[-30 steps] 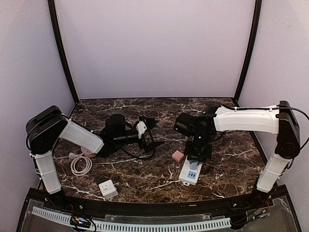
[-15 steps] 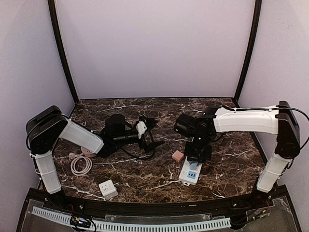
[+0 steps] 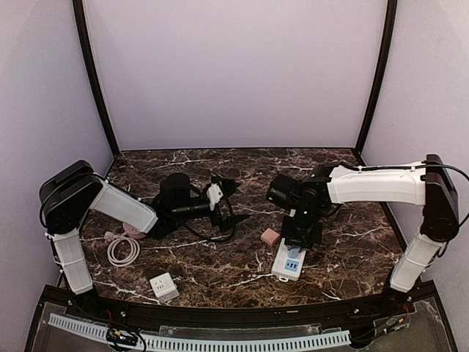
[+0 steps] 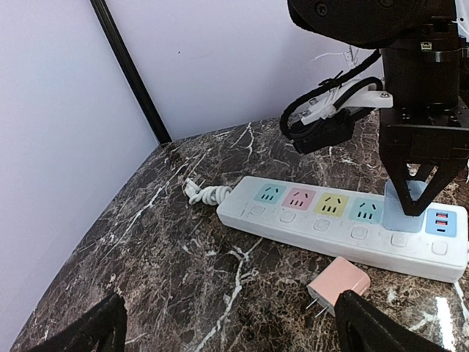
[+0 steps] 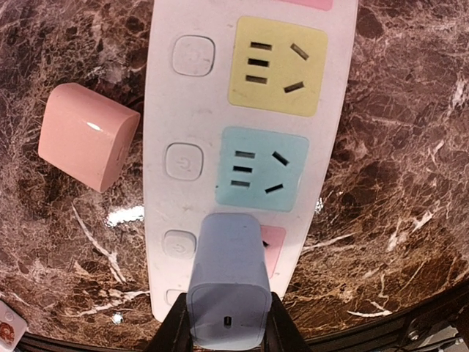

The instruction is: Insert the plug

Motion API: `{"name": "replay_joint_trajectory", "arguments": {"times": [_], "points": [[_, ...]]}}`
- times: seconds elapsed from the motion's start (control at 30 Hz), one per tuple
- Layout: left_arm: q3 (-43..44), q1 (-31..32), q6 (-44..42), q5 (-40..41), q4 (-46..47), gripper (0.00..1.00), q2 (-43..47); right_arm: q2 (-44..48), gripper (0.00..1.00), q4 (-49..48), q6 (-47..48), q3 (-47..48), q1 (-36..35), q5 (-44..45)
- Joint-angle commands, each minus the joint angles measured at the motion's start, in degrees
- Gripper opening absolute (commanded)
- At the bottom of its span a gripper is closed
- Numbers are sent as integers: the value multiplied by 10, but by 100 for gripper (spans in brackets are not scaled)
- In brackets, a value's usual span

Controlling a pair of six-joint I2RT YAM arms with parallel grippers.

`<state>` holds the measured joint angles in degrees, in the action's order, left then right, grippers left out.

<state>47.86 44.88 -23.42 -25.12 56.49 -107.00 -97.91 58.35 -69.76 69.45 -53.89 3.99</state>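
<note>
A dark brown, marble-patterned surface (image 3: 220,268) with white veins filled the floor of a small booth. Plain pale lilac walls (image 3: 234,73) closed it in, and black poles (image 3: 97,81) rose at the back corners.

The right fingers (image 5: 170,336) were drawn in narrow, gripping a pale blue-grey plug (image 5: 229,290) by its two sides. They held it upright on a white power strip (image 5: 220,147) that lay flat on the surface. Directly below these fingers the plug covered most of a pink socket (image 5: 272,246). Whether its prongs were fully seated could not be told.

Ahead of the fingers along the strip came a teal socket (image 5: 260,170) and then a yellow socket (image 5: 277,67). Beside each sat a round switch (image 5: 183,161) marked with a power symbol. On the other side of the fingers, at the end of the strip, a blue panel (image 4: 442,221) carried small red ports. Any lettering on the strip or plugs was too small to read.

A pink plug (image 5: 86,136) lay on its side on the surface just beside the strip, ahead of the right fingers and apart from them.

The left fingers (image 4: 88,330) stood wide apart, holding nothing, and pointed toward the strip. The pink plug lay near one of their tips.

Well behind them, toward the near edge, lay a white adapter (image 3: 163,286) and a coiled pink cable (image 3: 122,249).
</note>
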Motion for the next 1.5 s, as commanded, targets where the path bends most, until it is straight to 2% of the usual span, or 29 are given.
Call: {"name": "replay_joint_trajectory", "arguments": {"times": [0.0, 0.37, 0.63, 0.67, 0.73, 0.9, 0.97, 1.23, 1.47], "points": [[2, -2, -4, -13, -10, 99, 5, -92, 0, -57, 50, -79, 18, 11], [5, -3, -13, -22, -20, 99, 2, -128, 0, -43, 80, -67, 26, 22], [9, -3, -36, -71, -51, 99, 4, -78, 2, -26, 95, -51, 26, 26], [9, -3, -40, -77, -62, 99, 6, -69, 6, -25, 92, -49, 25, 26], [14, -3, -47, -95, -80, 99, 8, -49, 25, -27, 90, -44, 25, 21], [17, -3, -53, -117, -97, 99, 10, -9, 82, -4, 82, -16, 26, 36], [19, -4, -58, -123, -108, 99, 10, 4, 97, 9, 82, -2, 25, 47], [46, -5, -111, -188, -216, 99, 10, 72, 99, -1, 119, 30, 24, 67], [103, -4, -153, -257, -324, 97, -14, 194, 99, -140, 229, -73, 15, 145]]}}
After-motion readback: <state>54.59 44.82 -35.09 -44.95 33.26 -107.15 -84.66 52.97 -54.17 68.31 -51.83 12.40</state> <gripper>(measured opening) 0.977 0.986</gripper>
